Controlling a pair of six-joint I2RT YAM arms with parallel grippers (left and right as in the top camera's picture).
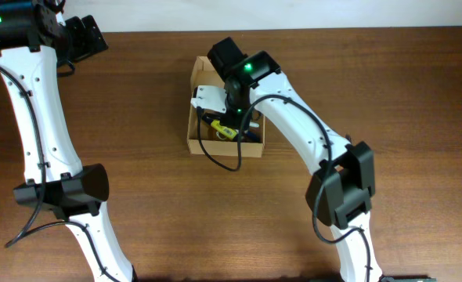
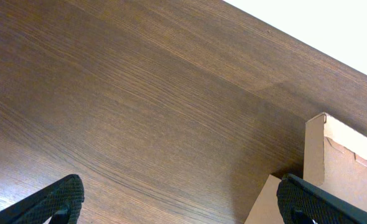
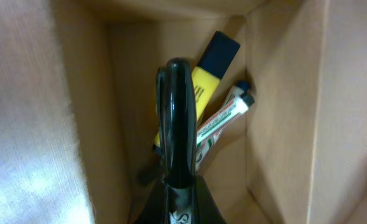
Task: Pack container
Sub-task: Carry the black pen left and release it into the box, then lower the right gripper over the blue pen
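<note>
Tan cardboard container [image 1: 193, 110] encloses right gripper [image 3: 176, 74], beside yellow highlighter [image 3: 209, 78].

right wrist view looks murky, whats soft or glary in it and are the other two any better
Right wrist: dim and warm inside the box; the black-capped marker up close is soft with a glare streak, the highlighter sharper. Left wrist: crisp grain on the table, top-right corner blown white. Overhead: even light, sharp.
</note>
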